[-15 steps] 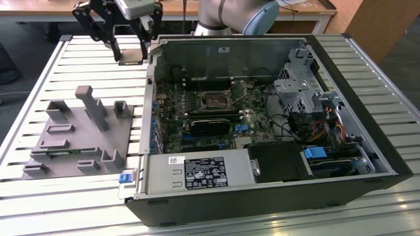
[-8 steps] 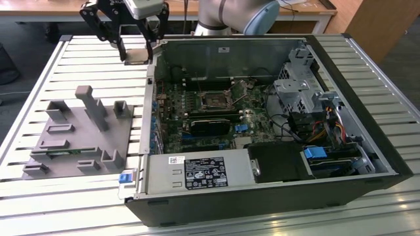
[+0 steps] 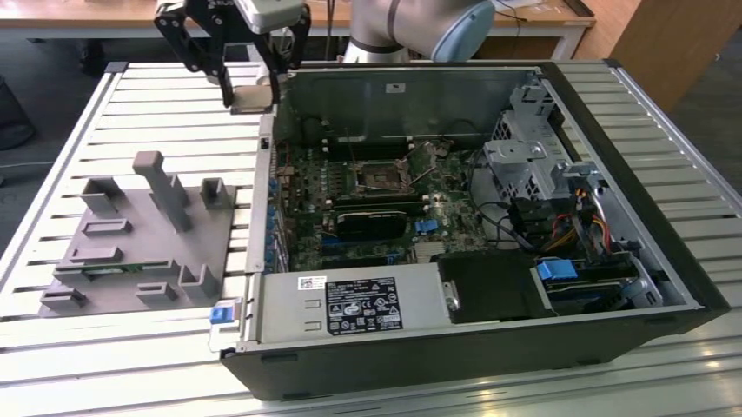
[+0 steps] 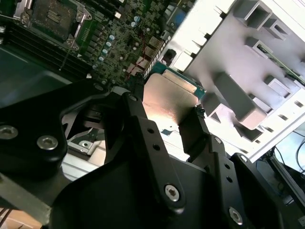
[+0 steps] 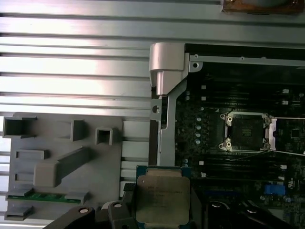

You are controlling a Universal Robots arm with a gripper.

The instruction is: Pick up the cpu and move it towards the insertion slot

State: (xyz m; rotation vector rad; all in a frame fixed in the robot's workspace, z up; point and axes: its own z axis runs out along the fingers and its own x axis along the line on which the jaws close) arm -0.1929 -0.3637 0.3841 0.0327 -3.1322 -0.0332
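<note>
the cpu (image 5: 161, 199) is held clear of the desk (image 3: 139, 113), its silver top visible in both wrist views, with the green underside edge showing in the second wrist view (image 4: 172, 98). the tool (image 3: 252, 94) is clamped on the cpu, one black finger (image 4: 198, 131) pressed to each of two opposite edges. in the exterior view the chip appears as a small pale square between the fingertips, above the case wall at the exterior view's left; the detail there is poor, so its tilt cannot be confirmed.

the insertion slot (image 3: 380, 176) lies well apart from the chip, inside the computer case (image 3: 649, 200), open and framed by silvery metal on the green board. it also shows in the first wrist view (image 5: 246, 132). the grey fixture (image 3: 139, 234) stands on the desk beside the case.

risks from this position:
- the grip bears on thin edges only; a jolt could let the chip slip or rotate in the fingers.
- the case wall stands between chip and slot; a low path would strike it.
- a rotated chip would not match the socket and could damage its contacts.
</note>
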